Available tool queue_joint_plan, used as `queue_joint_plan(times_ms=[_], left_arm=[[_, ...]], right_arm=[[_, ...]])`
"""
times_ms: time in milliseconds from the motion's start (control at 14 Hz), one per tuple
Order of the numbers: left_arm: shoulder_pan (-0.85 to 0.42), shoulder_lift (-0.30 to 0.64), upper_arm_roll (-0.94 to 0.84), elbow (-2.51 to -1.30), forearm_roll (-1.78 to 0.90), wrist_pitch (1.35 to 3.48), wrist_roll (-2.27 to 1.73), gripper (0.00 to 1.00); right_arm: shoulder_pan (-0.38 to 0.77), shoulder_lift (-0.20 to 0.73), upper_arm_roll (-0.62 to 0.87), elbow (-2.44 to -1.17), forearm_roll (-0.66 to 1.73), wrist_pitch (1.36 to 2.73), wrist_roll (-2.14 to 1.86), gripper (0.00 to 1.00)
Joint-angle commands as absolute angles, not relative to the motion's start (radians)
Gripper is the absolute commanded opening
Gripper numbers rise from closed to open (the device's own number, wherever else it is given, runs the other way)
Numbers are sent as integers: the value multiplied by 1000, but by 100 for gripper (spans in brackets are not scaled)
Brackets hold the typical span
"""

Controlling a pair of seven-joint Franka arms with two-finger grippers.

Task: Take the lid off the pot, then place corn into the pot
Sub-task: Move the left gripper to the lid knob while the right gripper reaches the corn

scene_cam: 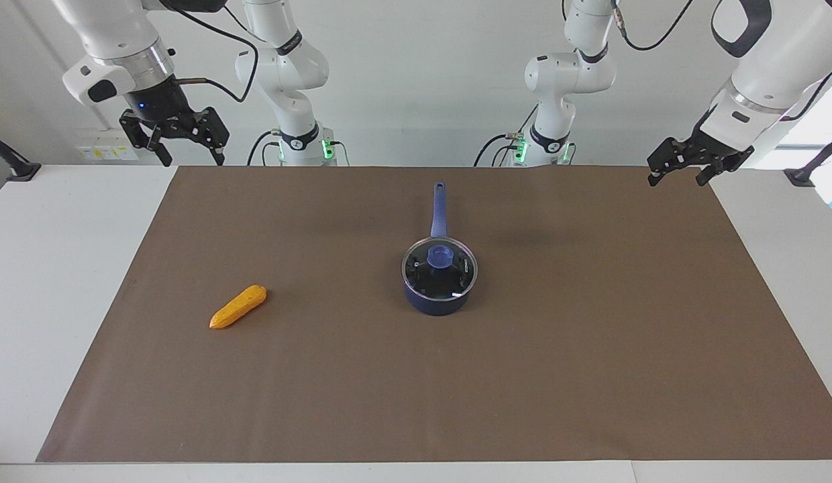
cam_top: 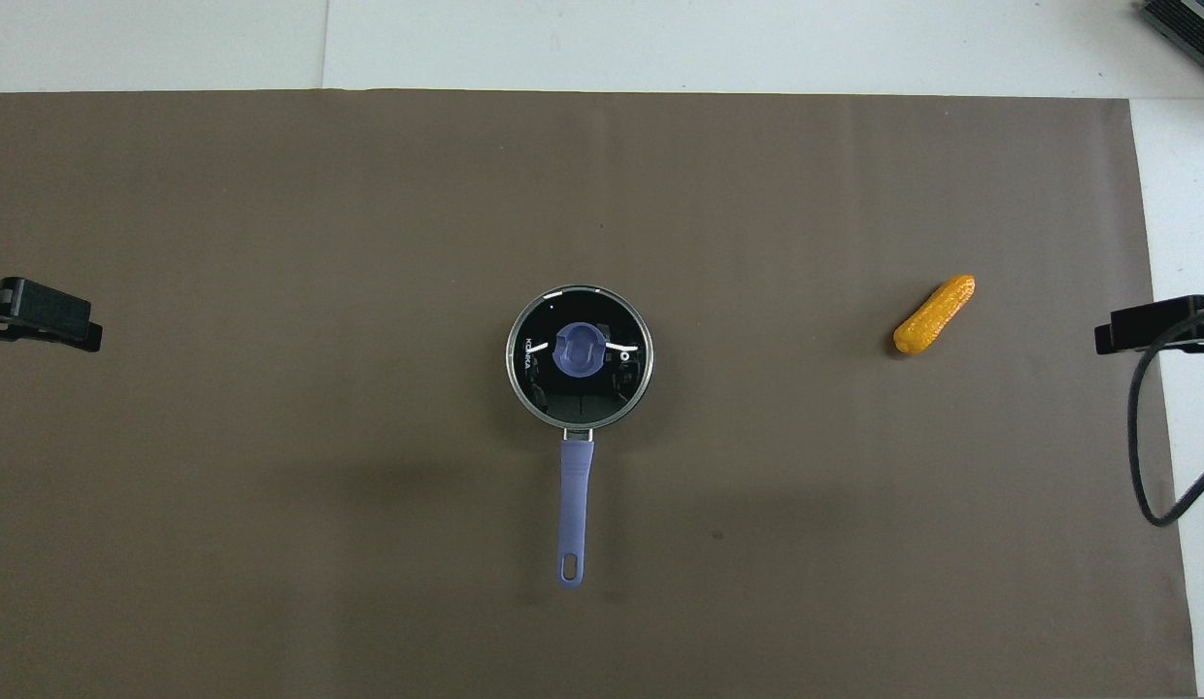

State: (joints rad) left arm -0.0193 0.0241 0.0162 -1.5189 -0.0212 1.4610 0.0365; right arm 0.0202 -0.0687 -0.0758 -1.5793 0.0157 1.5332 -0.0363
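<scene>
The dark blue pot [scene_cam: 435,305] stands in the middle of the brown mat, its long handle [cam_top: 574,505] pointing toward the robots. The clear glass lid [scene_cam: 440,268] with a blue knob sits on the pot and also shows in the overhead view [cam_top: 580,354]. The orange-yellow corn [scene_cam: 238,306] lies on the mat toward the right arm's end, apart from the pot; the overhead view shows it too [cam_top: 934,315]. My right gripper [scene_cam: 191,155] is open and empty, raised over the mat's edge near its base. My left gripper [scene_cam: 678,176] is open and empty, raised over the mat's edge at its own end.
The brown mat [scene_cam: 557,376] covers most of the white table [scene_cam: 60,268]. A black cable [cam_top: 1146,456] hangs by the right gripper [cam_top: 1151,325]. The left gripper's tip [cam_top: 39,320] shows at the mat's edge.
</scene>
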Motion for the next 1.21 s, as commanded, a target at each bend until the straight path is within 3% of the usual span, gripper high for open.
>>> queue_joint_plan(times_ms=[0,857,1143], left_arm=[[-29,6,17,-1522,-14,1474,35,100],[-54,-5,-3,-1539,-26,1491,34,100],[-132,-5,-9,-1566,-28,1503,18,100]], right_arm=[[15,-87,-74,-1600,-2,1548,-36,100],[6,-90,-78,-1608,-3,1548,-38,100],[-15,-91,-81,-1657,-3,1603,-32,100]])
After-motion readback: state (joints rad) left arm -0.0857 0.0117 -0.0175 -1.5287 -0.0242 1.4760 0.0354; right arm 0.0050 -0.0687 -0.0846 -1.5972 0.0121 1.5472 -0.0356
